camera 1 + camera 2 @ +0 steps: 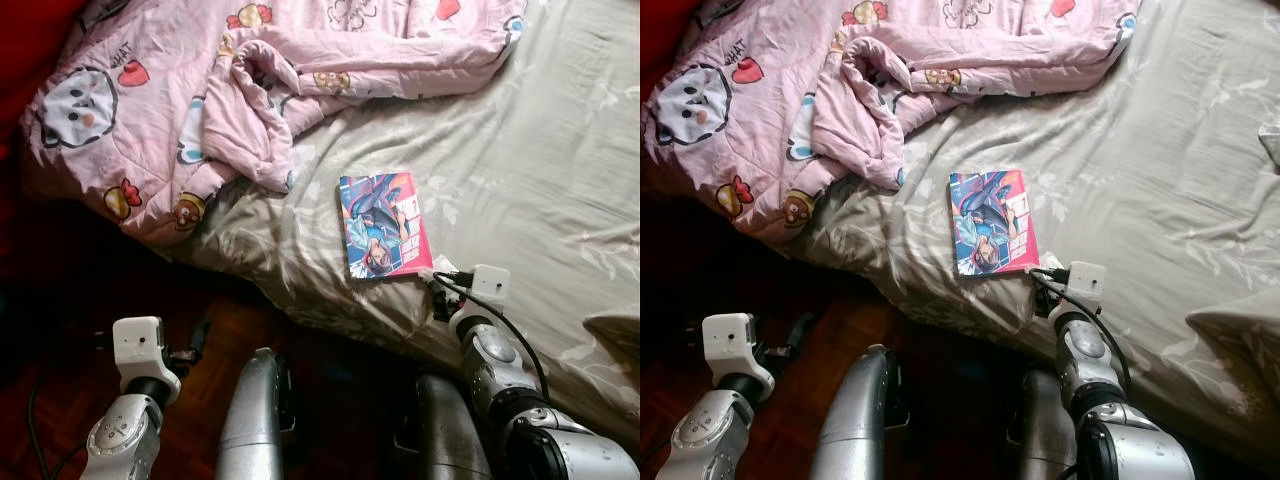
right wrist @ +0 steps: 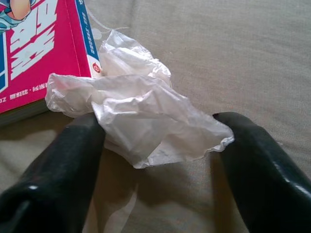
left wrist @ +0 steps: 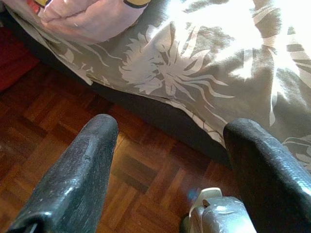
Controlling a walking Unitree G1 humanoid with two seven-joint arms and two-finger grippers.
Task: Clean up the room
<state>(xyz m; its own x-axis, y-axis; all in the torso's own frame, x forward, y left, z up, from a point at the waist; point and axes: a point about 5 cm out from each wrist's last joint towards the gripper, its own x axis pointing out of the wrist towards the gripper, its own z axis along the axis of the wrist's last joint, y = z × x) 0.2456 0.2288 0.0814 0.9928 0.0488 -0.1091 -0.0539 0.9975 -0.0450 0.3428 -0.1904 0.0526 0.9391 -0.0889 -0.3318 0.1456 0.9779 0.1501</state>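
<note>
Up on the bed (image 1: 560, 170), the right gripper (image 2: 158, 160) rests at the near edge of the grey leaf-patterned sheet, its two black fingers (image 2: 58, 170) spread apart on either side of a crumpled wad of thin white plastic or tissue (image 2: 141, 121). The right wrist view gives the detail: the wad lies on the sheet between the fingers, its edge touching one of them, and it sits against the corner of a comic book (image 2: 39, 53) with a pink cover. From the head camera the wad is only a small pale scrap (image 1: 425, 270) at the book's near corner, just ahead of the wrist, while the book (image 1: 383, 225) is seen whole, lying flat and alone on the sheet. A pink cartoon-print quilt (image 1: 180, 110) is bunched over the far left part of the bed and hangs over its side. The left gripper (image 3: 170, 160) is low beside the bed, above the dark parquet floor (image 3: 58, 116); its wrist view shows its fingers wide apart with nothing between them, the sheet's overhang and a fold of the quilt beyond.
</note>
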